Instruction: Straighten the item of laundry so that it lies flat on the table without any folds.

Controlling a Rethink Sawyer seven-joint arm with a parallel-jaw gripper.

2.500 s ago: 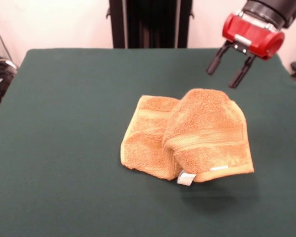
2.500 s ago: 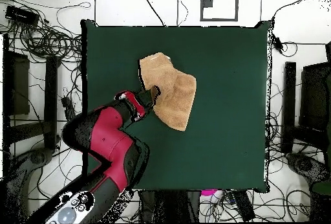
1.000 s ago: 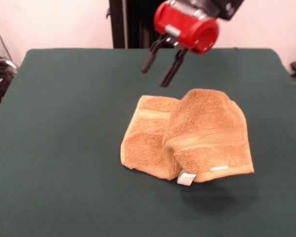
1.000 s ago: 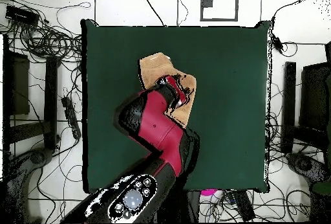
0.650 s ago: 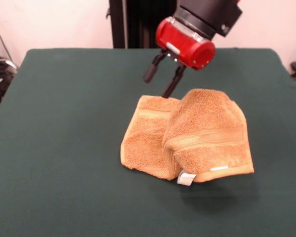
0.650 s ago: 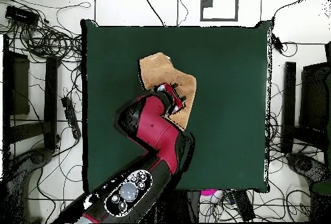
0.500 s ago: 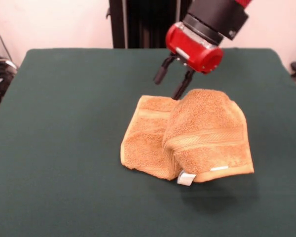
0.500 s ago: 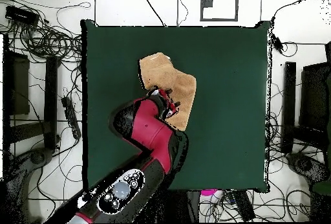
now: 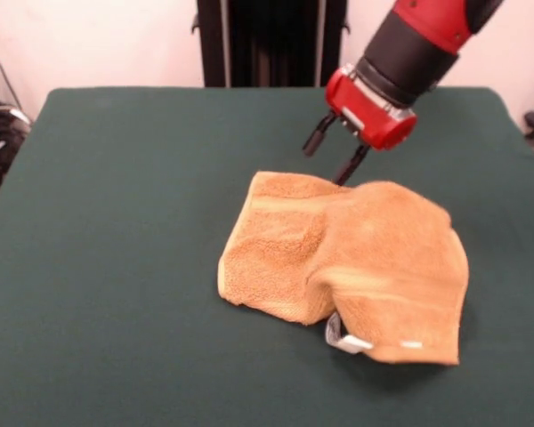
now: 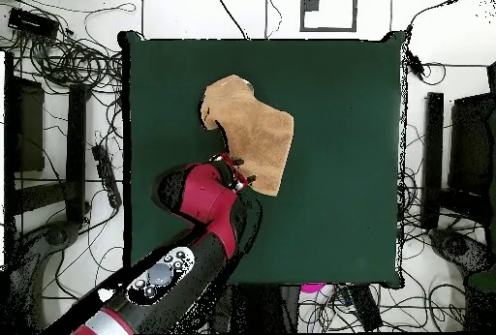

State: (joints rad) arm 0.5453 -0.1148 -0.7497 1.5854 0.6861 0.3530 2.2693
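The item of laundry (image 9: 338, 258), an orange-tan towel, lies bunched and folded over itself near the middle of the green table (image 9: 116, 222). Its right part slumps toward the front, and a white tag (image 9: 338, 336) pokes out under the front edge. My gripper (image 9: 332, 156) is open at the towel's far edge, tilted, with nothing held between its fingers. One fingertip (image 9: 344, 174) meets the cloth's rim and the other hangs over bare felt. In the overhead view the towel (image 10: 252, 133) sits left of the table's (image 10: 339, 205) centre, with the gripper (image 10: 235, 169) at the edge nearest the base.
Green felt runs wide on all sides of the towel. Tangled cables (image 10: 58, 60) and dark equipment (image 10: 463, 157) lie on the floor beyond the table's side edges. My red arm (image 10: 208, 210) crosses the table's near-base part in the overhead view.
The gripper has swung left and dropped to the towel's far edge. The towel's raised right fold has flattened and slid toward the front right; the tag moved with it.
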